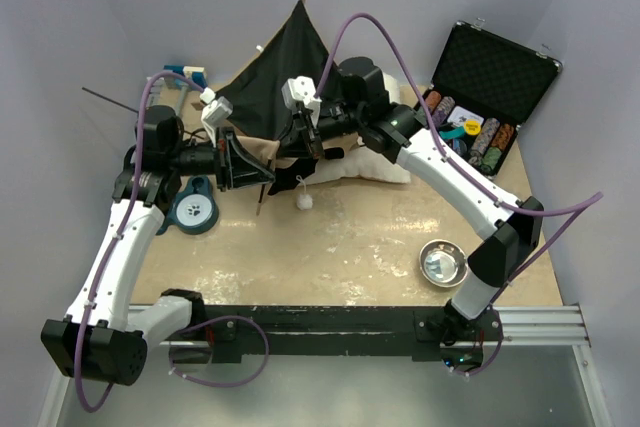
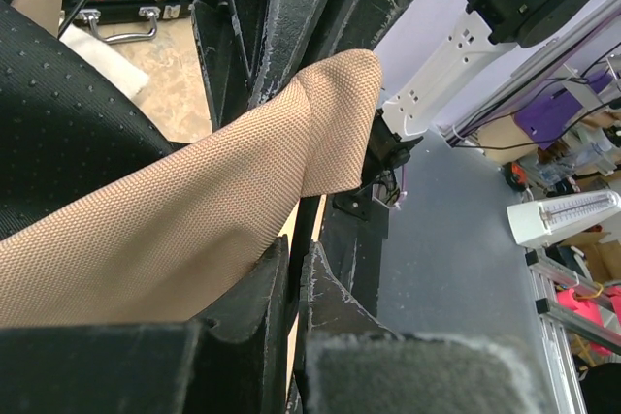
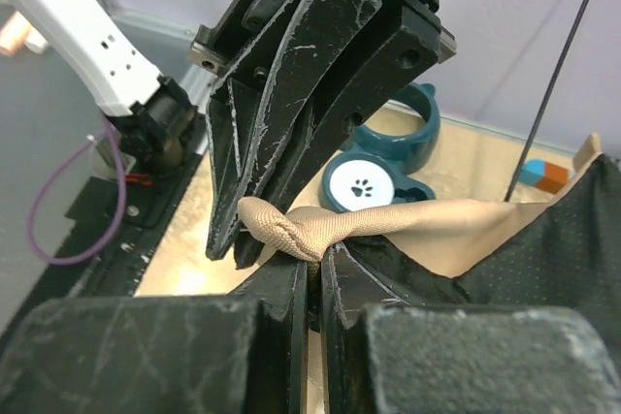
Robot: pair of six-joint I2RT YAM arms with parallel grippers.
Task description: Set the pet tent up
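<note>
The pet tent stands half raised at the back centre of the table, with its black lining peaked and a tan edge hanging toward the arms. My left gripper and right gripper meet tip to tip at that tan edge. In the left wrist view my left gripper is shut, with tan mesh fabric draped over one finger and a thin dark strip pinched between the jaws. In the right wrist view my right gripper is shut on a bunched fold of tan fabric. A thin dark pole rises behind.
A teal paw-print dish lies left of the grippers. A white cushion sits under the right arm, and a white pompom hangs below the tent. A steel bowl is front right, and an open black case of chips back right.
</note>
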